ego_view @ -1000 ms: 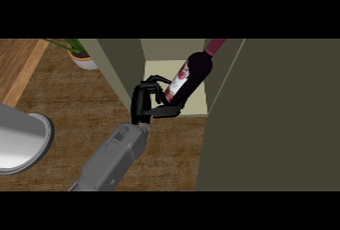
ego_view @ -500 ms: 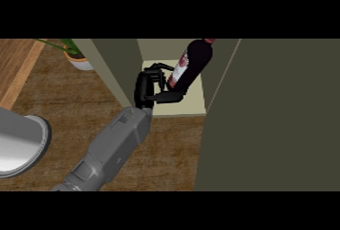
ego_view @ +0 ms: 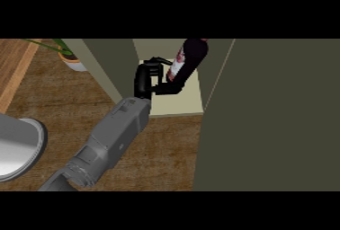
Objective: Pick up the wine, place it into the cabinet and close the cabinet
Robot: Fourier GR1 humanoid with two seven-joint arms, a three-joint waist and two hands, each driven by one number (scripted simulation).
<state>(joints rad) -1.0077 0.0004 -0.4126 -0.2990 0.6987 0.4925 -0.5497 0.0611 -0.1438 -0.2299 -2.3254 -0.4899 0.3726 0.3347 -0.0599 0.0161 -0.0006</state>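
Placement is happening: your left hand (ego_view: 151,81) is clamping the tilted wine bottle (ego_view: 190,56) inside the cabinet (ego_view: 181,106); next is probably calling for standing it down, letting go, withdrawing.

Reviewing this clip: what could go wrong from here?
1. The dark, white-labelled wine bottle leans in the black left hand over the pale cabinet shelf; released like this, it may topple.
2. Its top sits close to the edge of the open olive cabinet door and could knock it.
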